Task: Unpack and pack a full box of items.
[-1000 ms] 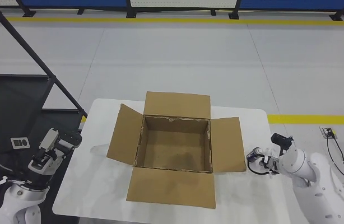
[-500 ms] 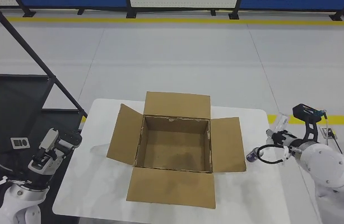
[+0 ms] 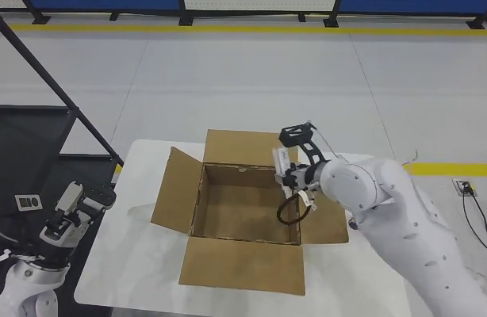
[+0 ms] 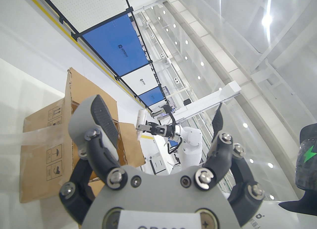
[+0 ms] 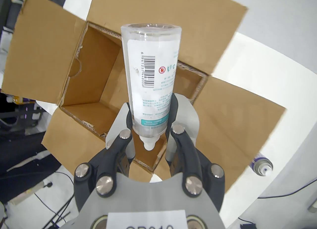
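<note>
Above the far right corner of the cardboard box (image 3: 251, 148), the right gripper (image 5: 151, 116) is clamped on a clear bottle (image 5: 151, 71). Its two fingers press the bottle's sides near the cap end. The small white cap sits close to the gripper and the flat base points up, away from the box's open mouth. A white label with a barcode and a teal band wraps the bottle. In the top view the bottle (image 3: 282, 164) hangs over the box's opening, close to the far wall and the right wall.

The box stands open in the middle of the white tabletop (image 3: 140, 261), all four flaps folded outward and its brown floor showing. A purple spray can (image 5: 261, 165) stands on the tabletop just beside the outer edge of the box's right flap, apart from the bottle.

Off the box's left side, past the tabletop's edge, the left gripper (image 4: 158, 113) has its fingers spread wide apart, with the box's left flap and printed side wall beyond them.
</note>
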`<state>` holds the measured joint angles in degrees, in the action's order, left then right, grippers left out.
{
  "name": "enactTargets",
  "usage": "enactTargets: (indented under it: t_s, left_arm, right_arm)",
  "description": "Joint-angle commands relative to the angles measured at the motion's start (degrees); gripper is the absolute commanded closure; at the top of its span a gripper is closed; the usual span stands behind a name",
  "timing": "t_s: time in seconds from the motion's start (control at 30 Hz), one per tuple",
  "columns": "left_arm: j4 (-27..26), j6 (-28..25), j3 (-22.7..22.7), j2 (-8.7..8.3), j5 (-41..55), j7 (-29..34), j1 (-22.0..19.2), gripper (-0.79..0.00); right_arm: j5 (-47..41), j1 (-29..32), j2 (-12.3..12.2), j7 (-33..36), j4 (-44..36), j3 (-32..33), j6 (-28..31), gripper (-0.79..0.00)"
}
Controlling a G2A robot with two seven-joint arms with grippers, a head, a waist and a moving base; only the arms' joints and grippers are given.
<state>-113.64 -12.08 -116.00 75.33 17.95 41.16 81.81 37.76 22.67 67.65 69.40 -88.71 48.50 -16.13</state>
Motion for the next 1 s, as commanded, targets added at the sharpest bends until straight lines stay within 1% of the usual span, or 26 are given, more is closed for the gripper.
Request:
enactTargets:
  t_s: [0.0, 0.13, 0.3, 0.57, 0.63, 0.73, 0.77, 0.8, 0.97]
  left_arm:
    - [0.0, -0.1, -0.2, -0.09, 0.0, -1.3, 0.4, -0.785]
    - [0.4, -0.1, -1.2, -0.39, -0.1, -2.7, 0.7, -0.785]
    - [0.4, -0.1, -1.3, -0.48, -0.3, -2.9, 0.7, -0.785]
    - [0.4, -0.1, -1.3, -0.48, -0.3, -2.9, 0.7, -0.785]
    - [0.4, -0.1, -1.3, -0.48, -0.3, -2.9, 0.7, -0.785]
    - [0.4, -0.1, -1.3, -0.48, -0.3, -2.9, 0.7, -0.785]
    - [0.4, -0.1, -1.3, -0.48, -0.3, -2.9, 0.7, -0.785]
    - [0.4, -0.1, -1.3, -0.48, -0.3, -2.9, 0.7, -0.785]
    - [0.4, -0.1, -1.3, -0.48, -0.3, -2.9, 0.7, -0.785]
  right_arm:
    - [-2.3, -4.5, 2.6, -1.2, 7.5, -7.0, 0.6, 0.0]
    - [-7.7, -9.9, 8.0, -3.7, 19.8, -16.1, 5.0, 0.0]
    - [-12.0, -12.9, 14.3, -6.8, 32.4, -23.4, 9.6, 0.0]
    - [-15.3, -14.3, 23.8, -11.3, 50.1, -29.5, 13.7, 0.0]
    - [-15.0, -14.6, 26.0, -11.3, 54.1, -30.6, 13.3, 0.0]
    - [-16.1, -14.9, 28.7, -11.5, 59.2, -31.1, 14.8, 0.0]
    - [-16.4, -15.0, 29.5, -11.6, 60.6, -31.1, 15.3, -0.108]
    - [-16.6, -15.2, 30.2, -11.6, 62.0, -31.1, 16.1, -0.172]
    - [-16.7, -15.9, 32.9, -11.4, 67.3, -31.2, 18.0, -0.369]
